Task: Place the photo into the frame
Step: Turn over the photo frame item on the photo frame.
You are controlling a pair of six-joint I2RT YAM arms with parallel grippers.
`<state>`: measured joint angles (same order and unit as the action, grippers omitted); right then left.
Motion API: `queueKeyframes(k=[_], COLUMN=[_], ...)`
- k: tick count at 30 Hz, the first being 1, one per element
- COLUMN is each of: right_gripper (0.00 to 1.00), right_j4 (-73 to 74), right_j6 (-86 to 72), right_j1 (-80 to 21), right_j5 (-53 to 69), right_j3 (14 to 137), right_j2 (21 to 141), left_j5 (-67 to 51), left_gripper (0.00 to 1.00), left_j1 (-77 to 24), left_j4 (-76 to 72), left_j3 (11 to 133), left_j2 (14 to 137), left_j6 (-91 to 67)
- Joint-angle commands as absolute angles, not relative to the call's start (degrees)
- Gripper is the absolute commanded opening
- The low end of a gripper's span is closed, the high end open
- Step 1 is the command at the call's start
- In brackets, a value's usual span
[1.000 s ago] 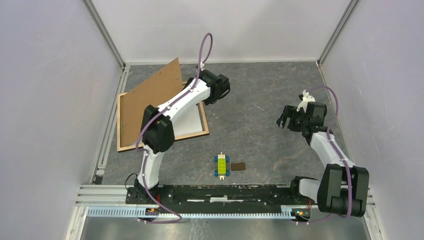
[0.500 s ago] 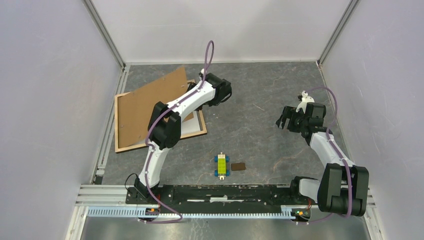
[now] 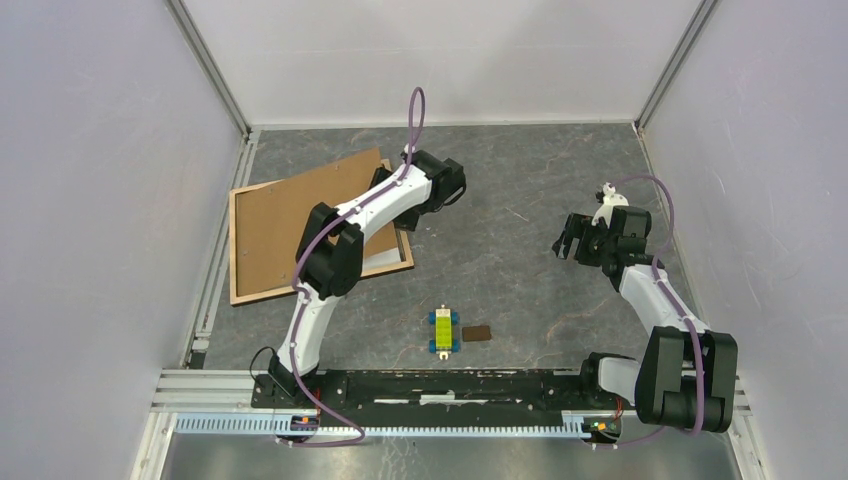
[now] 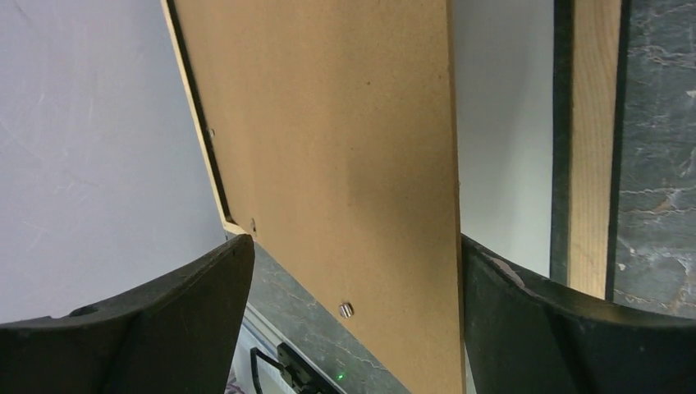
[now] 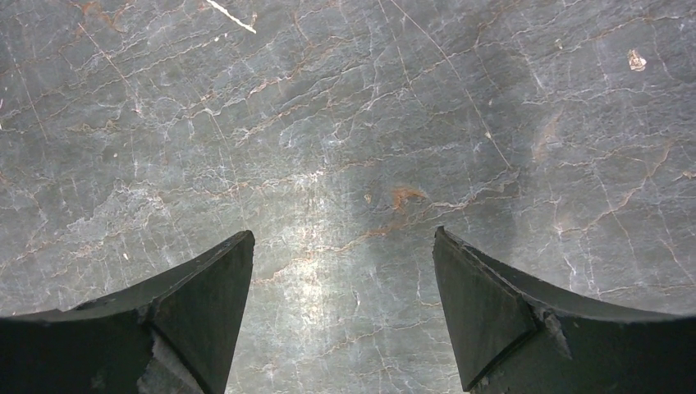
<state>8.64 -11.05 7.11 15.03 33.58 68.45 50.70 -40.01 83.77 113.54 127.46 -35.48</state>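
The frame [image 3: 262, 292], light tan wood, lies flat at the table's left. A plain brown backing board [image 3: 290, 215] rests askew on top of it. A white sheet [image 3: 386, 256] shows inside the frame beside the board's edge; the photo's printed side is out of view. My left gripper [image 3: 402, 214] hovers open over the board's right edge. In the left wrist view the board [image 4: 345, 139], the white sheet [image 4: 502, 123] and the frame's rail [image 4: 592, 148] pass under that gripper [image 4: 354, 244], with nothing gripped. My right gripper [image 3: 567, 238] stands open above bare stone [image 5: 345, 148].
A yellow-green block on blue pieces [image 3: 443, 330] and a small brown tile [image 3: 478, 333] lie near the front middle. White walls close in the left, back and right sides. An aluminium rail [image 3: 212, 270] runs along the left wall beside the frame.
My left gripper has opened and let go of the backing board. The board has dropped from a raised tilt to lie on the frame, covering more of the white sheet. The right arm stays still.
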Motion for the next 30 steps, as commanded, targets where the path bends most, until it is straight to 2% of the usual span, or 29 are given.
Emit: queueKeyframes(k=[1,5,13,20,24,30], right_gripper=[0.85,0.86,0.86,0.85,0.86,0.86], right_j4=[6.8,6.8,7.0,7.1,7.4,8.5], right_j6=[-10.0,-10.1,-10.0,-9.8,-9.5,-9.1], right_j1=[6.9,6.9,6.8,6.7,5.8,4.3], right_j5=[14.1,14.0,13.7,12.9,12.3,11.3], right_j3=[33.3,33.3,33.2,33.2,33.6,34.0], right_j2=[68.5,68.5,68.6,68.5,68.5,68.7], left_j5=[48.6,44.9,37.5,27.8,14.8,-12.2], left_gripper=[0.95,1.0,1.0,1.0,1.0,0.97], left_j1=[-40.5,-40.6,-40.4,-39.5,-36.9,-26.8], left_j4=[80.7,76.1,71.7,64.4,54.7,30.9], left_j3=[113.0,110.6,108.8,103.4,93.4,78.1], left_j2=[125.1,122.2,118.3,109.5,100.7,97.4], left_j6=[-32.6,-30.3,-27.5,-25.9,-25.2,-29.6])
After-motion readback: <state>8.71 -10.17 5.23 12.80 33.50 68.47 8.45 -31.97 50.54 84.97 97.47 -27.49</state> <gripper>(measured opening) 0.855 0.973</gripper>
